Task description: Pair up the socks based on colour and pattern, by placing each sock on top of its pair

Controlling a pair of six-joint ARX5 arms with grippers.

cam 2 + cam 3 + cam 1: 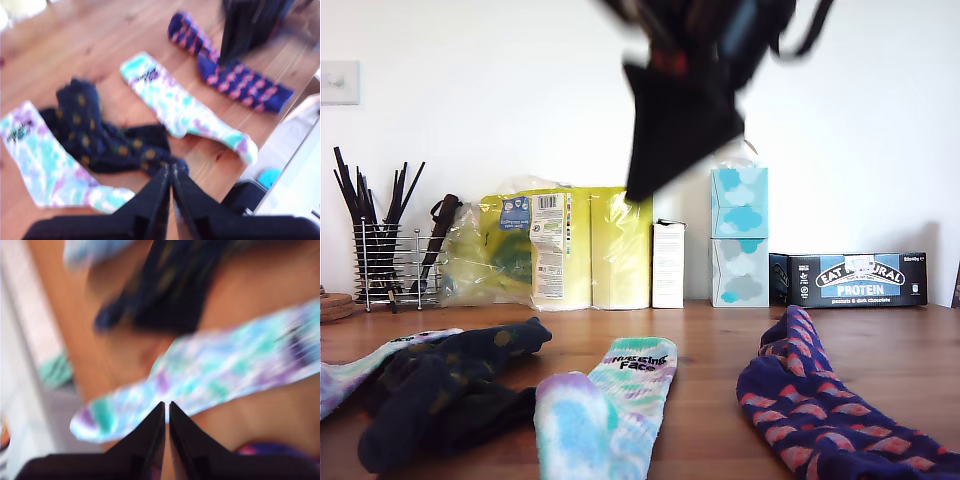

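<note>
A wooden surface (720, 350) runs back to a white wall, where a wire holder of black sticks (382, 250), a yellow plastic-wrapped pack (560, 250), a small white carton (668, 264), stacked blue tissue boxes (739, 236) and a dark protein-bar box (860, 280) stand in a row.

Near the front, in the middle of the exterior view, lies a pastel tie-dye sock (610, 410) with black lettering on its cuff. Toward that view's left, dark navy socks with dull yellow dots (445, 385) lie in a heap, overlapping a second tie-dye sock (355, 370) at the edge. Toward the exterior view's right, well apart from the others, lies a navy-purple sock with orange-red spots (820, 410); the first wrist view shows two such spotted pieces (225, 70) touching end to end.

My first gripper (170, 172) hangs above the surface over the edge of the dotted heap, its jaws pressed together and holding nothing. My second gripper (166, 410) is likewise closed and empty, raised over the toe end of the middle tie-dye sock; that view is blurred. A dark arm (685, 90) hangs blurred at the top of the exterior view.
</note>
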